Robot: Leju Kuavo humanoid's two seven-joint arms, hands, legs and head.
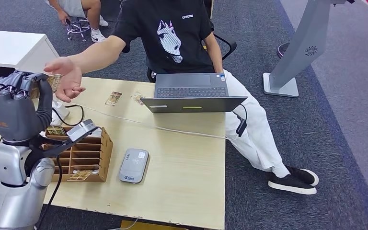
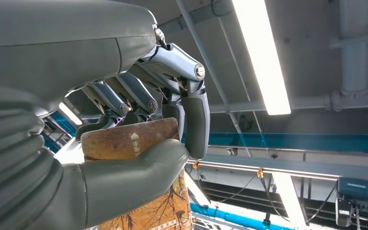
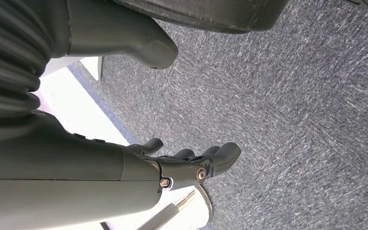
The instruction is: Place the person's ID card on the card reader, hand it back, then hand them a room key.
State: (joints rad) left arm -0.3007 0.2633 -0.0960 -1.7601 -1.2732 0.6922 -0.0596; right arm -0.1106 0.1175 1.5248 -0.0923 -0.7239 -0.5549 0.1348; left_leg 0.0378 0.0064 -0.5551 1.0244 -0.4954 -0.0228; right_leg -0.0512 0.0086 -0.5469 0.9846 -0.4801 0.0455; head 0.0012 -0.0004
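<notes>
Head view: the robot's left hand [image 1: 14, 108] is raised at the near left, fingers and thumb closed around a tan patterned card [image 2: 129, 140]. Just beyond it, a person's open hand [image 1: 67, 76] reaches toward the card, palm up. On the wooden table [image 1: 182, 177] sit a card holder box [image 1: 84, 155], a grey card reader [image 1: 134, 165] and a laptop [image 1: 191, 93]. The right hand [image 3: 191, 165] hangs over grey carpet, fingers loosely extended, holding nothing.

card [image 2: 129, 141] mostly covered by left hand [image 2: 139, 120]; print unreadable; person's [image 1: 177, 38] head cut off by top edge.
</notes>
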